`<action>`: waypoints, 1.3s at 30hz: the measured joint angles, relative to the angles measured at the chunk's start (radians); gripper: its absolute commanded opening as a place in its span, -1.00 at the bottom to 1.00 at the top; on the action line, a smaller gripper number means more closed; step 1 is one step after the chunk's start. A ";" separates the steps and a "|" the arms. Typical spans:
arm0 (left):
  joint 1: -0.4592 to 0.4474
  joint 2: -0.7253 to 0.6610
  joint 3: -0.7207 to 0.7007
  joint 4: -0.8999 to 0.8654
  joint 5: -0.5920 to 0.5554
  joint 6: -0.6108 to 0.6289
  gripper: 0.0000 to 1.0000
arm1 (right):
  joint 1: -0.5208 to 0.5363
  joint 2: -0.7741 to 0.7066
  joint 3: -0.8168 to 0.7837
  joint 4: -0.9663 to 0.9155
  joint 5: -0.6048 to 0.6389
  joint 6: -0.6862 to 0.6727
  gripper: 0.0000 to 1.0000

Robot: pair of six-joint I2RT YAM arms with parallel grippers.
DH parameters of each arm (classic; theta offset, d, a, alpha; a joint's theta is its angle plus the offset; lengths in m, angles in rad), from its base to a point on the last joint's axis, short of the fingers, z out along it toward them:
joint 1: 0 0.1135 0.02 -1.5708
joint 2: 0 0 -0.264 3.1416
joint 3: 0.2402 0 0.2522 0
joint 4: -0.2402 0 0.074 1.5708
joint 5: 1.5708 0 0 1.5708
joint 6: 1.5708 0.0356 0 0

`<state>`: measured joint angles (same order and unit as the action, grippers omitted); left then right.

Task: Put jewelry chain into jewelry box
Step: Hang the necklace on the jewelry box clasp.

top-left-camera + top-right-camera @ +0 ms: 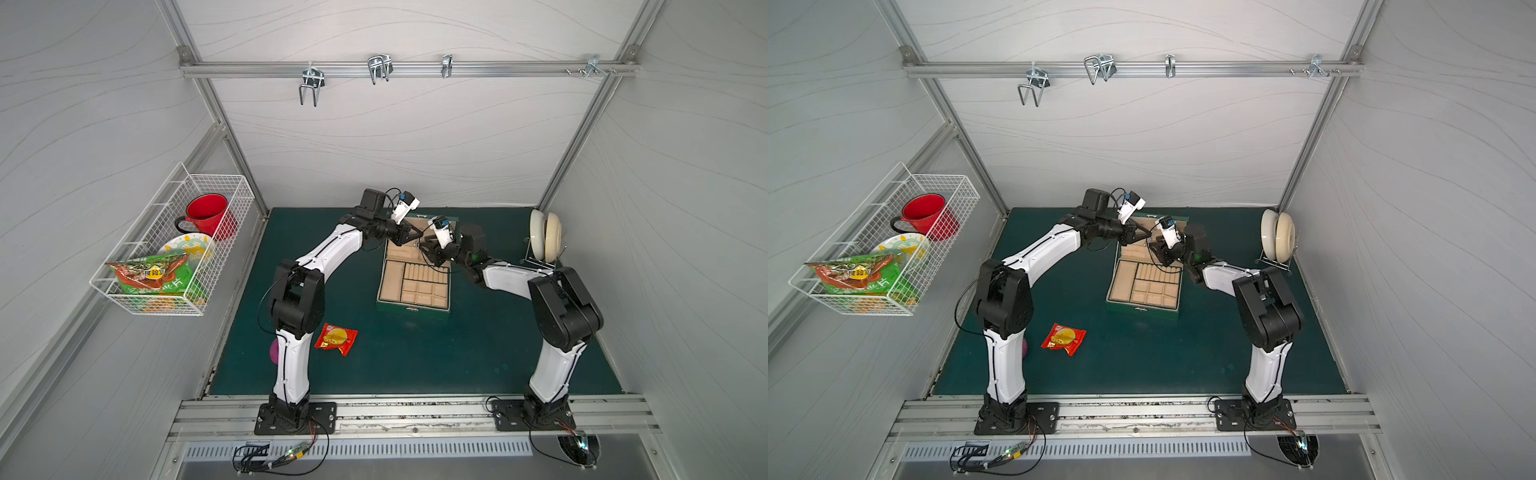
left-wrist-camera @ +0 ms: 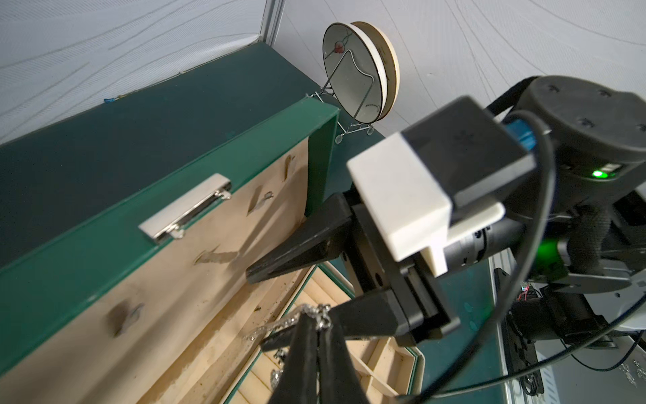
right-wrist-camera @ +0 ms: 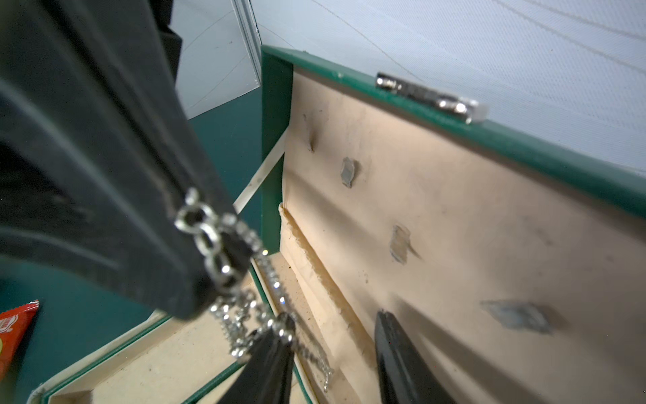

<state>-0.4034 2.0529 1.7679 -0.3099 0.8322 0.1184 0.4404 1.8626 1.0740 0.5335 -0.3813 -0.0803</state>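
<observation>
Left gripper (image 2: 316, 320) clenched on jewelry chain (image 3: 223, 266), hung over jewelry box (image 1: 415, 309) back edge to drop inside; right gripper (image 3: 334, 316) parted, grasping nothing, chain brushing one finger.

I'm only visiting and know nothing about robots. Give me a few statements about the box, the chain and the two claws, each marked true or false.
1. The jewelry box has its lid open. True.
2. The left gripper pinches the jewelry chain. True.
3. The right gripper is clamped shut. False: its jaws stand apart.
4. The red mug stands inside the jewelry box. False: it sits in the wire basket.
</observation>
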 measured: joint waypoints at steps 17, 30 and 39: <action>0.009 -0.020 0.012 -0.024 -0.069 0.009 -1.00 | -0.017 0.020 0.000 0.046 0.026 0.040 -1.00; 0.016 0.056 0.069 0.040 -0.219 -0.131 -1.00 | -0.035 0.002 0.016 0.024 0.066 0.146 -1.00; 0.010 0.082 0.070 0.106 -0.261 -0.210 -1.00 | -0.042 -0.009 0.027 0.009 0.105 0.251 -1.00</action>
<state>-0.3939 2.1353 1.8378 -0.2039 0.5709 -0.0917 0.3988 1.8538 1.1007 0.5426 -0.2764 0.1711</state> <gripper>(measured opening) 0.062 0.060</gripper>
